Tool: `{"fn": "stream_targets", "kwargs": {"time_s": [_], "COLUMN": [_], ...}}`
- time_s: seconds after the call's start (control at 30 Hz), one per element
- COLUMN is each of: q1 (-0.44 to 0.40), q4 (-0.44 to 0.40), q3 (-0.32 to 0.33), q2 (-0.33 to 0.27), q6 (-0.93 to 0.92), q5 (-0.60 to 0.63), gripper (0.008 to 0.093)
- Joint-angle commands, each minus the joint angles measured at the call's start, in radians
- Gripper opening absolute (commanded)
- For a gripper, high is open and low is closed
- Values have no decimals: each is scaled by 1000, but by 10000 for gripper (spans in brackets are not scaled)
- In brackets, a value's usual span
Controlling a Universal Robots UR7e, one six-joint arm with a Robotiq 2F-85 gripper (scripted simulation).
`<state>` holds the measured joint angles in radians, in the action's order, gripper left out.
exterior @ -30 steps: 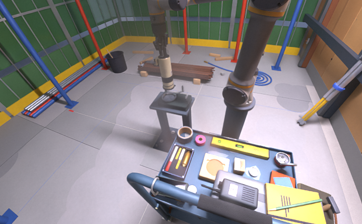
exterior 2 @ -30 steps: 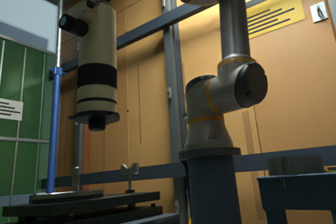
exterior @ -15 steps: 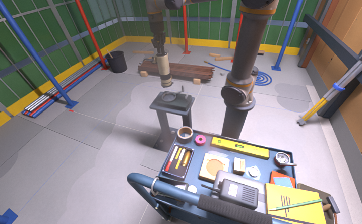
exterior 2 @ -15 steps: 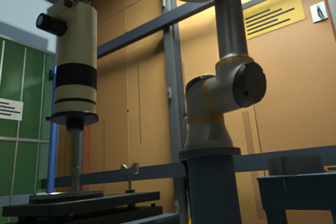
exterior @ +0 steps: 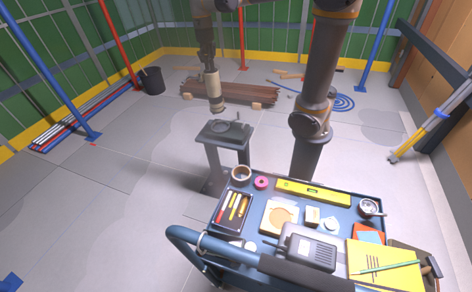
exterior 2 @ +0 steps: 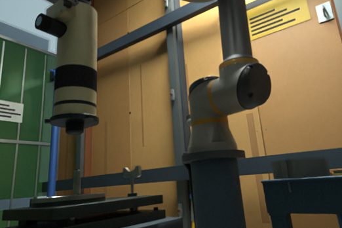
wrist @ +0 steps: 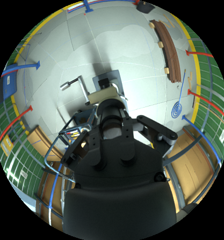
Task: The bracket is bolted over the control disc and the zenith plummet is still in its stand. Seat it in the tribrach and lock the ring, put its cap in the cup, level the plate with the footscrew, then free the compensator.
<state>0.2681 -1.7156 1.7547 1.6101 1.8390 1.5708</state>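
Observation:
The bracket plate (exterior: 225, 132) sits on a grey pedestal in the middle of the floor, with the tribrach ring (exterior: 220, 126) on its left part and a wing-headed footscrew (exterior 2: 131, 173) on its right. The zenith plummet (exterior: 214, 91), a cream cylinder with dark bands and a side eyepiece (exterior 2: 49, 25), hangs upright in my closed gripper (exterior: 208, 67), held by its top. Its dark base flange (exterior 2: 74, 120) hovers well above the ring (exterior 2: 67, 198). In the wrist camera the plummet (wrist: 107, 98) points down at the plate, and its top shows between my fingers.
The arm's grey base column (exterior: 312, 120) stands just right of the pedestal. A blue cart (exterior: 296, 225) with a tape roll, level, radio and notebook sits nearer the camera. A timber stack (exterior: 236, 91) and a black bucket (exterior: 152, 80) lie beyond.

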Motion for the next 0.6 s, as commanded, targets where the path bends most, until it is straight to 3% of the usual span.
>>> {"fn": "stream_targets", "kwargs": {"time_s": [0.0, 0.57], "q1": [0, 0], "q4": [-5, -74], "q3": [-3, 55], "q2": [3, -9], "q6": [0, 0], "q5": [0, 0], "gripper": [80, 80]}}
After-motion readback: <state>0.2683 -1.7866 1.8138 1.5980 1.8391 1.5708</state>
